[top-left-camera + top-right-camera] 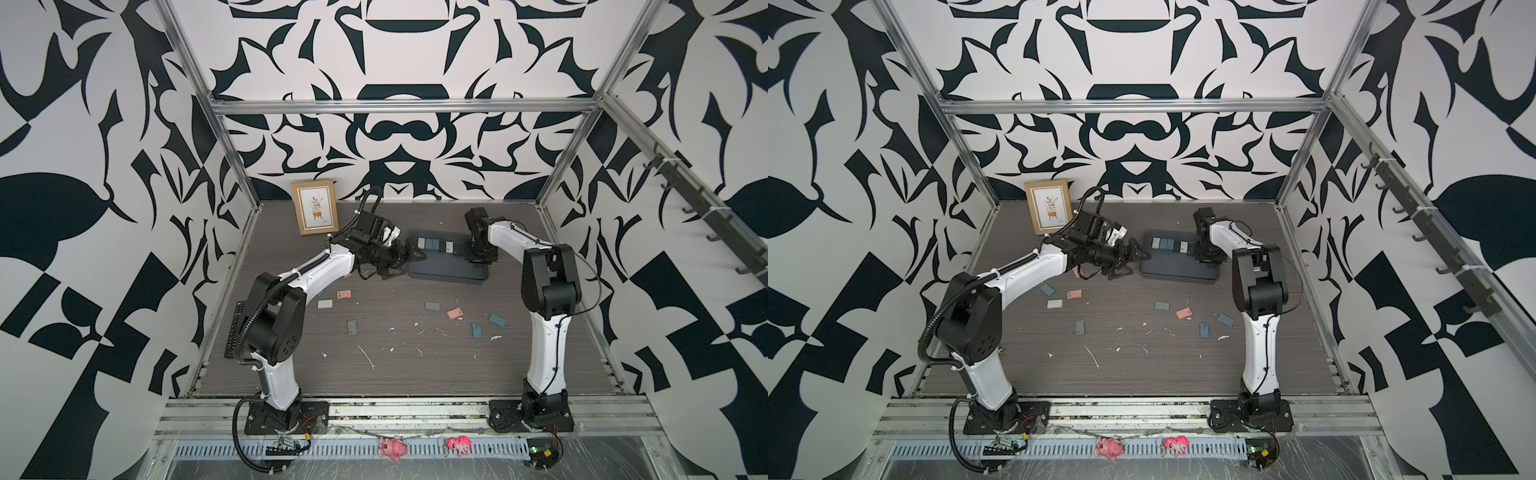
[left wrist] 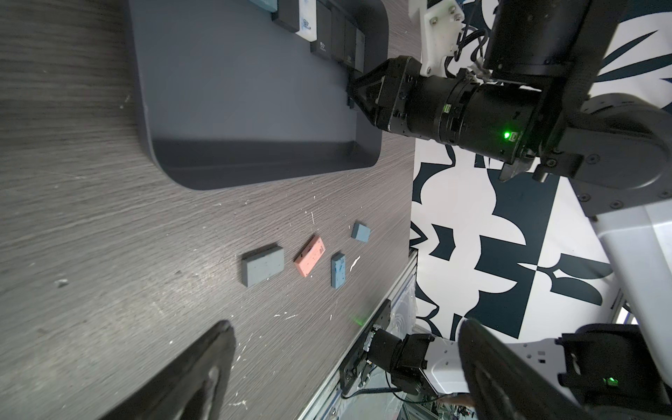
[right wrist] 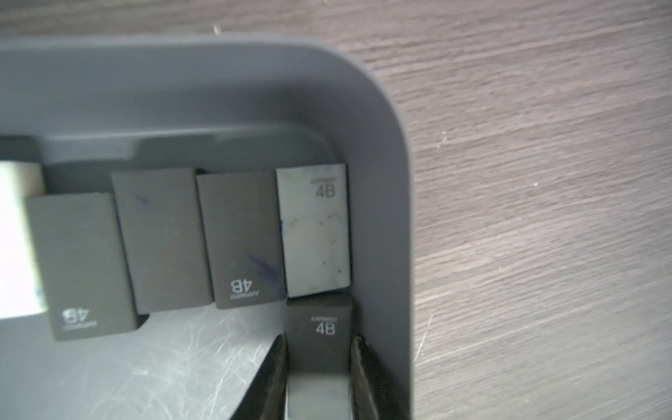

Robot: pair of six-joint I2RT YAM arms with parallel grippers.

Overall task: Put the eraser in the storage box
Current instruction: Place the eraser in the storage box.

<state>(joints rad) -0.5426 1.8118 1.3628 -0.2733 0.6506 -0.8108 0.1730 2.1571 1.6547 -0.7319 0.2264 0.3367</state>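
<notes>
In both top views we cannot see the right gripper (image 3: 320,337) itself. Its own wrist (image 1: 478,249) covers it where it dips over the right end of the storage box (image 1: 444,270), and the eraser (image 3: 319,351) is hidden there too. Only the right wrist view shows the eraser, a dark block marked 4B lying in the box's corner. It sits just beside a pale eraser (image 3: 314,225) that ends a row along the wall. A white eraser (image 3: 16,236) at the row's other end is blurred and cut off by the frame. The gripper's fingers (image 3: 276,374) stand narrow on either side of the dark block, so close that we cannot tell whether they press it or stand just clear. A remote control (image 1: 234,328) is half hidden behind the left arm (image 1: 307,276). The right arm (image 1: 544,353) rises from its base, folds at the elbow and reaches back, wrist turned down. The left arm stretches low and slantwise toward the box's left end. There the left gripper (image 1: 401,262) slants downward, its jaws spread wide, holding nothing.
</notes>
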